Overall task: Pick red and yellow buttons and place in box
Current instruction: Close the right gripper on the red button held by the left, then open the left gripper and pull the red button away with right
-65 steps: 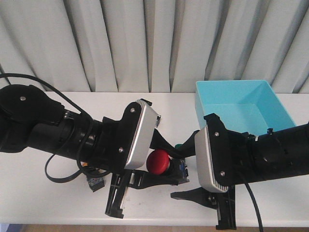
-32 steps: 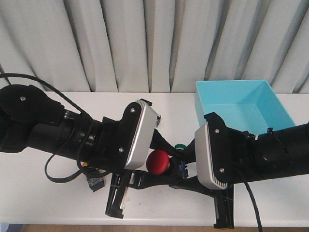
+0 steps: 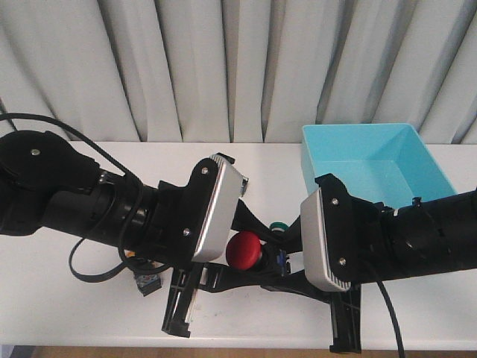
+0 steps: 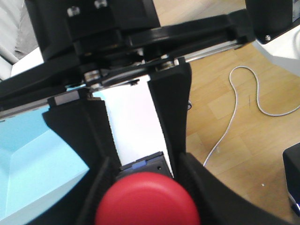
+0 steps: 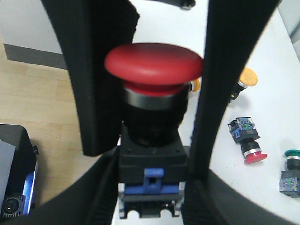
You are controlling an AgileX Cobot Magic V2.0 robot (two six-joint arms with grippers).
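A red button [image 3: 244, 250] with a black-and-blue body hangs above the table's front middle. My left gripper [image 3: 257, 257] is shut on it near the cap, which fills the near part of the left wrist view [image 4: 147, 199]. My right gripper [image 3: 287, 267] is closed round the same button's blocky body [image 5: 151, 161], its fingers [image 5: 105, 187] against both sides. The turquoise box [image 3: 328, 179] stands at the back right, behind the right arm, and shows in the left wrist view [image 4: 33, 159]. On the table lie a yellow button [image 5: 248, 77] and a second red button [image 5: 251, 149].
A green-capped button [image 3: 278, 224] sits just behind the held one and shows in the right wrist view [image 5: 290, 166]. Another switch [image 3: 145, 282] lies under the left arm. The table's front edge is close; wooden floor and a white cable [image 4: 243, 108] lie below.
My right gripper has closed round the red button's body. My left gripper has stayed put, still holding the button.
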